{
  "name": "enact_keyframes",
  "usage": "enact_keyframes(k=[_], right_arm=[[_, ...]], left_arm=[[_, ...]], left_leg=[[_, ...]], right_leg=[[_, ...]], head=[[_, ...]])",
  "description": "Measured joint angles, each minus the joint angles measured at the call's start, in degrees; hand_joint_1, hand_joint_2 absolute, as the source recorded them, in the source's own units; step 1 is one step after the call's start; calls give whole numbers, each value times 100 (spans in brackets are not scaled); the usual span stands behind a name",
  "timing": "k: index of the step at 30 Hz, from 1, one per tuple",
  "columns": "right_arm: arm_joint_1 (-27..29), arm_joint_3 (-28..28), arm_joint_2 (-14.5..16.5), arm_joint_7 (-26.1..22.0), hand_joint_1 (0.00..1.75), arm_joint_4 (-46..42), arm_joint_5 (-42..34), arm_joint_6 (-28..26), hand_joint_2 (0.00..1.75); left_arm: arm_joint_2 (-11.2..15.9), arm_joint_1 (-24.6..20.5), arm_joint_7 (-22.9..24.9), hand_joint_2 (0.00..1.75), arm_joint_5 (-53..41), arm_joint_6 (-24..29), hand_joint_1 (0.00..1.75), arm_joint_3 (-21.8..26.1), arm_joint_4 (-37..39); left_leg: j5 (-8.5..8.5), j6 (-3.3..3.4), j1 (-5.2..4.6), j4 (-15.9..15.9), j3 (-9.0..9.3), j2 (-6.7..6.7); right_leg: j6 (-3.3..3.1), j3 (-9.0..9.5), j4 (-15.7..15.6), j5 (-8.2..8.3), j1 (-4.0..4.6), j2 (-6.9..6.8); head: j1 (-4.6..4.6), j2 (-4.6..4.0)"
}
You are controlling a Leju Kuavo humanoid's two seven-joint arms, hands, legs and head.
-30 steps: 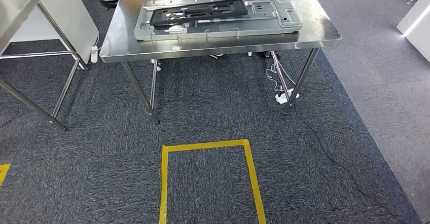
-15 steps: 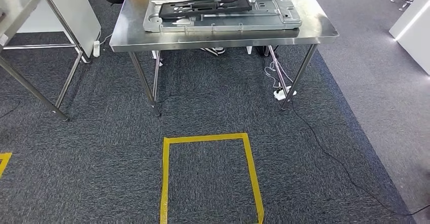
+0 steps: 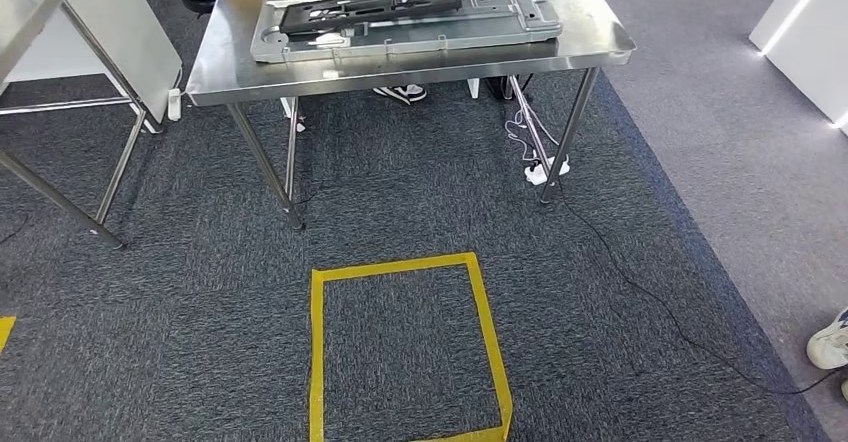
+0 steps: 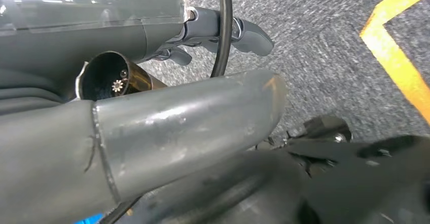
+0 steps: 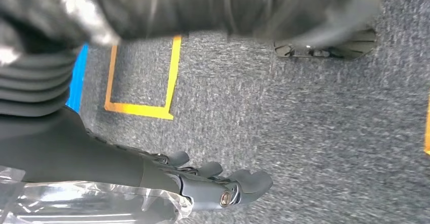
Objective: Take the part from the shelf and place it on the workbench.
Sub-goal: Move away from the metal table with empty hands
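Steel workbench (image 3: 590, 47) sits ahead of you in the head view, and a large grey stamped plate (image 3: 500, 24) lies flat on it with a black bracket (image 3: 370, 7) resting on top. Can't tell whether either one is the task's part, and I see no shelf from here, so treat the pickup as not yet done.

Left hand (image 4: 223, 31) hangs over the carpet, fingers (image 4: 251, 34) loosely apart, nothing held; a black cable runs across in front of it. Right hand (image 5: 213, 181) likewise hangs low with fingers spread and empty, clear plastic wrap on its wrist cover.

Outward: yellow tape rectangle (image 3: 400, 347) on the carpet between you and the bench. A second steel table (image 3: 40, 2) stands at the left edge. A power strip (image 3: 545, 169) lies by the bench's right front leg, and its black cord (image 3: 660, 307) trails across the carpet toward the lower right. A person's white shoe (image 3: 828, 340) is at the right edge, and another shoe (image 3: 400, 93) shows under the bench.

Risks, my read:
- Cord on the floor: step right of the tape box and a foot could snag it.
- Person close on the right: a wide turn or arm swing could hit them.
- Bench top is mostly taken by the plate, so a placed part could land on the stack or overhang the edge.
- Left-wrist cable could catch the fingers during a reach.
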Motion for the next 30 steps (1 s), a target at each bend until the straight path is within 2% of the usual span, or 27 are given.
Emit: enact_keyframes(k=[1, 3, 4, 5, 6, 7, 8, 9, 10, 11, 12, 13, 14, 15, 16, 17, 19, 20, 21, 22, 23, 25, 27, 28, 29, 30], right_arm=[[2, -4, 1, 2, 0, 2, -1, 0, 0], [-3, -13, 15, 14, 0, 7, -2, 1, 0], [-10, -19, 24, 22, 0, 8, -2, 1, 0], [-15, -26, 32, 30, 0, 9, -3, 3, 0], [-18, -37, 36, 35, 0, 10, -5, 4, 0], [-13, -49, 38, 38, 0, 11, -7, 4, 0], [-7, -61, 39, 37, 0, 13, -9, 5, 0], [-2, -70, 41, 35, 0, 15, -6, 4, 0], [-1, -76, 42, 33, 0, 16, -2, 4, 0], [-5, -78, 41, 31, 0, 17, 3, 4, 0], [-9, -78, 40, 30, 0, 17, 7, 4, 0], [-10, -78, 40, 30, 0, 18, 7, 4, 0], [-8, -78, 39, 30, 0, 19, 7, 4, 0], [-2, -78, 39, 30, 0, 19, 8, 4, 0], [3, -78, 38, 30, 0, 20, 10, 4, 0], [5, -78, 35, 30, 0, 20, 14, 4, 0], [-8, -78, 30, 40, 0, 20, 28, 9, 0], [-14, -79, 28, 55, 0, 20, 34, 13, 0], [-16, -80, 28, 73, 0, 20, 38, 22, 0], [-12, -82, 26, 89, 0, 20, 41, 33, 0], [-8, -85, 25, 99, 0, 20, 46, 47, 0], [-10, -88, 16, 113, 0, 20, 97, 84, 0], [-18, -87, 10, 159, 0, 20, 182, 127, 0], [-19, -87, 9, 189, 0, 20, 215, 147, 0], [-14, -87, 8, 215, 0, 21, 238, 162, 0], [-7, -87, 6, 232, 0, 22, 252, 171, 0]], left_arm=[[1, 4, -1, 0, -1, 0, 0, 0, 0], [13, 9, -3, 0, -1, 0, 0, 1, 0], [21, 12, -3, 0, -1, 0, 0, 1, 0], [29, 13, -4, 0, -1, 0, 0, 2, 0], [35, 10, -3, 0, -2, -2, 0, 2, 0], [33, 8, 4, 0, -3, -6, 0, 2, 0], [28, 2, 17, 0, -5, -10, 0, 2, 0], [23, 1, 35, 0, -6, -15, 0, 2, 0], [19, 6, 53, 0, -6, -17, 0, 2, 0], [16, 13, 68, 0, -5, -17, 0, 2, 0], [18, 22, 77, 0, -4, -17, 0, 2, 0], [19, 29, 81, 0, -3, -16, 0, 3, 0], [19, 31, 84, 0, -3, -16, 0, 3, 0], [19, 28, 84, 0, -3, -17, 0, 4, 0], [16, 22, 84, 0, -3, -19, 0, 4, 0], [13, 16, 83, 0, -2, -18, 0, 4, 0], [7, 7, 65, 0, 14, -7, 0, 9, 0], [6, 0, 40, 0, 34, 4, 0, 19, 0], [5, -9, 10, 0, 57, 12, 0, 33, 0], [3, -21, -16, 0, 78, 18, 0, 50, 0], [0, -36, -30, 0, 94, 20, 0, 67, 0], [-11, -50, -39, 0, 127, 29, 0, 97, 0], [-36, -42, -62, 0, 181, 44, 0, 133, 0], [-52, -35, -81, 0, 206, 50, 0, 150, 0], [-70, -29, -101, 0, 225, 57, 0, 166, 0], [-87, -26, -118, 0, 237, 63, 0, 180, 0]], left_leg=[[183, 25, -1, -276, 149, -31], [554, 103, -2, -1112, 575, -293], [654, 133, -5, -1423, 718, -422], [690, 155, -13, -1595, 789, -515], [684, 165, -23, -1641, 798, -521], [707, 178, -27, -1659, 800, -455], [739, 206, -17, -1692, 812, -379], [777, 248, -5, -1731, 822, -299], [813, 287, 9, -1770, 823, -212], [836, 316, 12, -1787, 812, -120], [843, 331, 3, -1781, 788, -36], [843, 332, -6, -1768, 764, 53], [841, 330, -13, -1752, 744, 138], [836, 327, -17, -1735, 728, 221], [827, 319, -19, -1718, 719, 294], [813, 306, -21, -1697, 717, 361], [768, 251, -46, -1655, 718, 468], [747, 220, -59, -1640, 726, 513], [734, 188, -69, -1634, 739, 558], [727, 161, -69, -1633, 755, 606], [709, 131, -56, -1612, 764, 599], [522, 62, -28, -1388, 690, 367], [116, 9, -1, -734, 415, 74], [-61, -5, 8, -351, 246, 21], [-145, -10, 12, -73, 117, 5], [-103, -7, 15, 0, 80, 1]], right_leg=[[10, -9, 8, 10, 3, 59], [43, -22, 17, 33, 5, 174], [70, -37, 21, 50, 4, 227], [102, -58, 21, 71, -3, 281], [142, -77, 14, 96, -9, 339], [186, -93, -3, 123, -13, 404], [215, -103, 0, 128, -15, 400], [234, -143, 68, 70, -6, 300], [246, -230, 246, -58, 4, 153], [252, -369, 554, -253, 3, -23], [266, -551, 946, -470, 3, -148], [286, -715, 1316, -631, -3, -197], [302, -811, 1555, -701, -8, -217], [312, -788, 1564, -655, -10, -233], [313, -638, 1334, -516, -10, -264], [304, -395, 931, -337, -6, -342], [250, 17, 219, -121, 22, -552], [221, 105, 48, -93, 35, -611], [191, 110, 10, -101, 47, -609], [163, 98, -4, -84, 46, -548], [130, 91, -15, -65, 34, -495], [59, 80, -45, -17, 4, -385], [19, 52, -49, 14, -8, -259], [12, 34, -42, 22, -5, -187], [11, 18, -31, 27, -3, -111], [14, 7, -19, 31, -2, -34]], head=[[0, 0], [1, 0], [1, 0], [2, 0], [1, 0], [2, 0], [2, 0], [8, 0], [15, 0], [20, 0], [27, 0], [27, 0], [27, 0], [27, 0], [27, 0], [28, 0], [27, 0], [25, 0], [25, 0], [26, 0], [25, 0], [23, 0], [21, 0], [20, 0], [20, 0], [20, 0]])
